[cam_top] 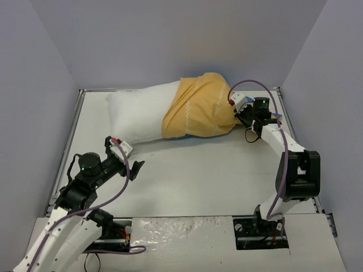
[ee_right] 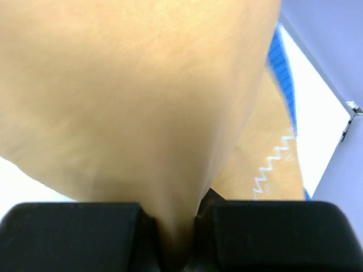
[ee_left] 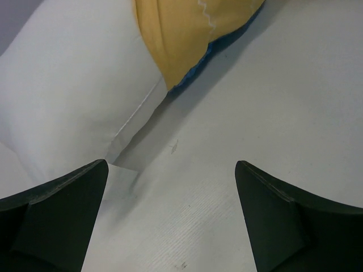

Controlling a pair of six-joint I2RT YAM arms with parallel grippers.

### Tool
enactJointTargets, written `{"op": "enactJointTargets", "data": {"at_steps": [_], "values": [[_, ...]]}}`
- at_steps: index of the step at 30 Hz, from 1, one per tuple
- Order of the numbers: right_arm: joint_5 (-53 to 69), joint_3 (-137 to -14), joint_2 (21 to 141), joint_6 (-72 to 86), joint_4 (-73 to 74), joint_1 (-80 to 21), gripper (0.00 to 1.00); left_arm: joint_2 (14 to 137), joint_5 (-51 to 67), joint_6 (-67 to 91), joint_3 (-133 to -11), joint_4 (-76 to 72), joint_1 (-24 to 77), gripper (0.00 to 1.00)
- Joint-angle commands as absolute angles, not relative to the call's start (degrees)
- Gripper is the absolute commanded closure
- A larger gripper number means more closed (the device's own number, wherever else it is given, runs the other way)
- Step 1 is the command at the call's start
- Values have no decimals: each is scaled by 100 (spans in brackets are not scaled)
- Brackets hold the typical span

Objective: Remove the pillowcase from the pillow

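The plump white pillow lies across the far side of the table, its right half still inside the pillowcase, which shows its mustard yellow side with white zigzag lines. My right gripper is at the pillowcase's right end, shut on a pinched fold of the yellow fabric. A blue striped edge peeks out beside it. My left gripper hovers open over bare table just in front of the pillow's near left corner, holding nothing.
A raised rim runs round the white table, with grey walls close behind and at both sides. Purple cables loop off both arms. The pillow's seam flap rests on the table beside my left finger.
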State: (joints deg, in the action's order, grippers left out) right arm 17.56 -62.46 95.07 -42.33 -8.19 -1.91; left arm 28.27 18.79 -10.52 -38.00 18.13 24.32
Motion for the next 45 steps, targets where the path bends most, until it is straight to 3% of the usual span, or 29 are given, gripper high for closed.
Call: {"op": "enactJointTargets", "data": {"at_steps": [1,8,14,19,21,22,24,25,28,31,37,45], "values": [[2732,-6092,8325,-3701,-738,-26,100,3818,1776,-1511,-4252,1678,2557,6],[3243,-5924,7400,-3261,-642,176,100,5685,584,-2775,-5000,1996,3224,3],[3366,-5950,7401,-3234,-440,202,100,6538,-675,-4200,-4861,345,3674,3],[3524,-5915,7146,-3313,-220,264,100,7836,-730,-4667,-5413,-211,3490,5],[3586,-5906,7058,-3340,-106,281,100,8216,-633,-4658,-5685,-106,3393,13],[3621,-5871,6962,-3340,-71,316,100,8557,-520,-4658,-5895,-36,3297,31],[3735,-5854,6873,-3331,-26,360,100,8927,-448,-4623,-6029,-61,3243,55],[3770,-5836,6803,-3322,-26,404,100,9008,-448,-4597,-6090,-131,3208,74],[3876,-5810,6672,-3366,202,492,100,9044,-379,-4448,-6135,-176,3129,98],[3780,-5836,6566,-3489,237,658,100,8623,-308,-4263,-6091,-98,2910,98],[3525,-6265,6556,-3656,229,1562,100,7024,684,-3209,-5714,-263,1417,98],[3226,-6539,6741,-3727,193,2574,100,5872,703,-1224,-5107,-1221,-216,98]]}}
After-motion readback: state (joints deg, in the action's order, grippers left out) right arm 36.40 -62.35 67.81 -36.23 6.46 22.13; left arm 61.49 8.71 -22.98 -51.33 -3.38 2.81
